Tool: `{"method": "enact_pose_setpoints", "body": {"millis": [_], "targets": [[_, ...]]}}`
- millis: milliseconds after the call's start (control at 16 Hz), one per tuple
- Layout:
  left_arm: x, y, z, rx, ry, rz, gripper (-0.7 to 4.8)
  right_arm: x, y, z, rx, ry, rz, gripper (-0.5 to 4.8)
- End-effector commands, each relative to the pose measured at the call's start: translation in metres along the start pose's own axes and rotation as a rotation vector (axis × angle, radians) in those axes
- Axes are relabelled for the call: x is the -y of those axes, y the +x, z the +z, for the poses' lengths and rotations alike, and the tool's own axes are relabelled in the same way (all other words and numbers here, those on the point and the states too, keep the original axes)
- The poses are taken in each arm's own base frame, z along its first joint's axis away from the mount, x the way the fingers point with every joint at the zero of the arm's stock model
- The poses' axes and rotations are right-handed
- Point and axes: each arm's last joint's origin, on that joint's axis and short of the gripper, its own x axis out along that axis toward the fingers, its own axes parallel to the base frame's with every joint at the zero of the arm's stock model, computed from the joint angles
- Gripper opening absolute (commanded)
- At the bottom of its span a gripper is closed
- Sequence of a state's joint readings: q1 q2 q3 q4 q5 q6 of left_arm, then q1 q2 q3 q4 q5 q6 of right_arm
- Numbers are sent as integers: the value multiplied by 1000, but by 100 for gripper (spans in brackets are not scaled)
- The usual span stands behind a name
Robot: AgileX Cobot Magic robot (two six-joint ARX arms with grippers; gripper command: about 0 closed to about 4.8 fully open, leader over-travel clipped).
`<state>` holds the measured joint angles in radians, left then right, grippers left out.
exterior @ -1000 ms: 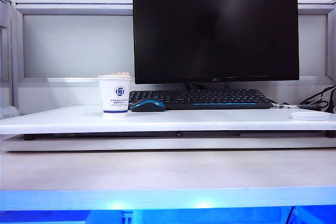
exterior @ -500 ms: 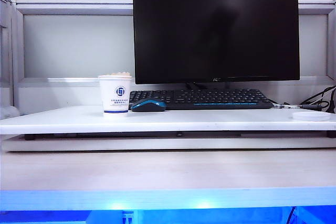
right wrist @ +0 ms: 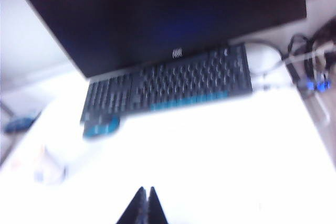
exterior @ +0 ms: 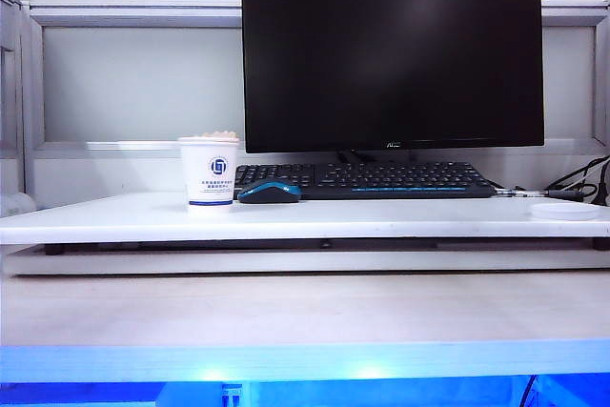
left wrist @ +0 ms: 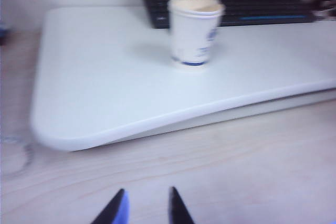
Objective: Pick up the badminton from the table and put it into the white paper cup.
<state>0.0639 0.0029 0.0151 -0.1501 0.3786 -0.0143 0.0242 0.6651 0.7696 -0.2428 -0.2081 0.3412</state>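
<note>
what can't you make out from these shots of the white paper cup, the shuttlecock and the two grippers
- Cream-white feather shuttlecock: only feather tips show above the white paper cup rim in the exterior view; its cork tip is hidden inside.
- Cup's blue text: too small in the exterior view, blurred in the left wrist view.
- Left gripper: cut off by the picture edge, only parted fingertips show.
- Right gripper: tips together, blurred, cut off by the edge.
- Both arms: outside the exterior view.

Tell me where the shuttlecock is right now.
In the exterior view, the cream-feathered shuttlecock sits inside the white paper cup, left on the white desk, beside the blue-black mouse.
</note>
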Motion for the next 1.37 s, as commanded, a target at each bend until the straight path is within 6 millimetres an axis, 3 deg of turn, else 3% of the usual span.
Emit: {"method": "enact_pose_setpoints", "body": {"millis": [62, 187, 375, 687, 1000, 1374], "targets": [[-2, 0, -1, -17, 0, 83, 50, 9, -26, -41, 38, -18, 8, -9], [-4, 0, -1, -20, 32, 143, 21, 16, -47, -76, 50, -47, 20, -9], [-7, -1, -1, -23, 66, 238, 21, 25, -67, -114, 47, -84, 5, -9], [-8, -1, -1, -20, 94, 270, 20, 33, -55, -120, 6, -140, -97, -9], [-8, -1, 3, 9, 152, 292, 21, 49, -34, -154, -35, -227, -101, -9], [-10, -1, 2, -5, 205, 341, 20, 59, -26, -175, -84, -277, -110, -9]]}}
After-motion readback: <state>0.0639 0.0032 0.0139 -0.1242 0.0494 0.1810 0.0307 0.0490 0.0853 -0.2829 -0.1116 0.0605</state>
